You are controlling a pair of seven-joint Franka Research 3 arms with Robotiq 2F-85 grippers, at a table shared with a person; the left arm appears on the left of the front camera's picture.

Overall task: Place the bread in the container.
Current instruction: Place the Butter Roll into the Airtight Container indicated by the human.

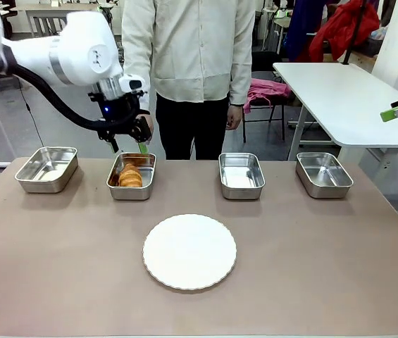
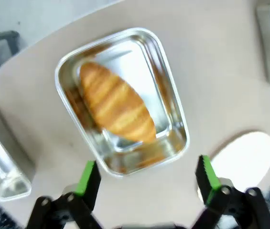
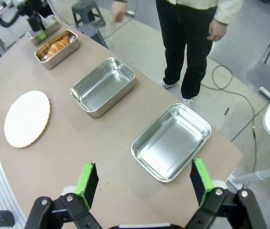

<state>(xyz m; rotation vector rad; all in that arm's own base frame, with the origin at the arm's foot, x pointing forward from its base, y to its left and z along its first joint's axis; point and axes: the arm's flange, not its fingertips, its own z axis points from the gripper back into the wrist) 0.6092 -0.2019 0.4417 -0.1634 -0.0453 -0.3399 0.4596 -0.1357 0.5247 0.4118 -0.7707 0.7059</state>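
1. Front view: the left claw [image 1: 127, 146] hangs just above the far end of the container [image 1: 132, 176], the second steel pan from the robot's left in a row of four along the far side of the worktop [image 1: 325, 282]. Its green pads stand apart with nothing between them, so it is released. The bread [image 1: 130, 175] lies inside that pan, directly below the claw and slightly to the near side. The left arm is by far the nearer; the right claw [image 1: 394, 113] shows only as a green tip high at the picture's right edge, well apart from the pan. A person stands behind the worktop, one hand [image 1: 234, 117] hanging at the side. The white plate [image 1: 189, 251] lies bare in the middle.

2. Left wrist view: the left claw [image 2: 146, 177] looks straight down with its fingers spread and empty. The bread [image 2: 116, 102] rests on the floor of the container [image 2: 178, 124], ahead of the fingertips, its long axis running diagonally along the pan's length. As I judge it, the placing is done, and the coming move is simply away from the pan.

3. Right wrist view: the right claw [image 3: 144, 179] is released and empty, hovering over the worktop's edge beside an empty pan [image 3: 170, 143]. The bread [image 3: 57, 44] sits far off in its container [image 3: 70, 47], beneath the left claw [image 3: 38, 28].
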